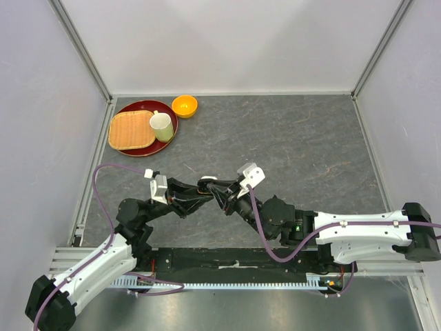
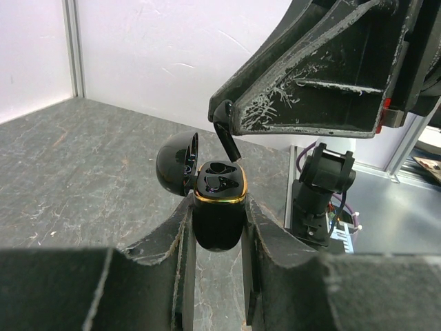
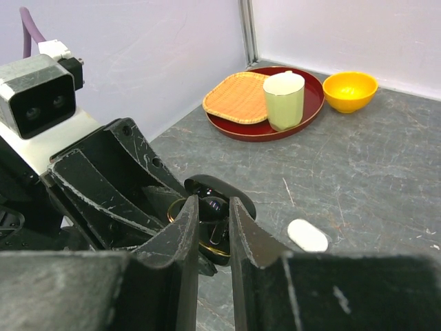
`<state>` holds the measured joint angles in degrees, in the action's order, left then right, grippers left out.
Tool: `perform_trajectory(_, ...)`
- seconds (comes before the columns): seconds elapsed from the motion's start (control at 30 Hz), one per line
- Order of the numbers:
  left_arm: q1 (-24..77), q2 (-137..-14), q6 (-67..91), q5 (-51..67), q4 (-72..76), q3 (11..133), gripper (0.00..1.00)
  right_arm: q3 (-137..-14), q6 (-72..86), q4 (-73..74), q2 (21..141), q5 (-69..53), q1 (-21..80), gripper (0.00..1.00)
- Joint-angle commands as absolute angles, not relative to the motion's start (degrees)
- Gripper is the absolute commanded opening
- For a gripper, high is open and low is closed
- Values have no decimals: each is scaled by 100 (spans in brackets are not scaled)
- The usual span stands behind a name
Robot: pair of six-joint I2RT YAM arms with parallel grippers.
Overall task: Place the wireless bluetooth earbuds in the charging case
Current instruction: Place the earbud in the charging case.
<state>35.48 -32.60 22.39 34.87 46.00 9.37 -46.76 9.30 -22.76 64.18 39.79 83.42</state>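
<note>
Black earbud (image 2: 226,134) pinched in right gripper (image 3: 211,203), tilted over open charging case (image 2: 219,227) clamped by left gripper (image 2: 218,205).

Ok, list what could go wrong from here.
1. The black earbud in the right hand hangs tilted over the rim of the charging case, not above a well; pressing down may jam it or flick it loose.
2. The left hand pinches only the case's lower sides, so that push could tip or slide it.
3. The open lid sits nearby; a knock may swing it shut.
</note>
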Motion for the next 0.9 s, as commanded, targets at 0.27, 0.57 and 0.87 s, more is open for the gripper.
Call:
perform_trajectory(0.27,3568,-3182,2127,3551,4966,1099,2,-4535,668,-2663,6442,4184,8376,0)
perform_trajectory(0.57,3568,-3278,2215,3568,5124,1116,2,-4474,712,-2786,6477,4192,8376,0)
perform_trajectory(0.87,3568,-3287,2259,3577,5150,1116,2,-4500,677,-2830,6565,4271,8376,0)
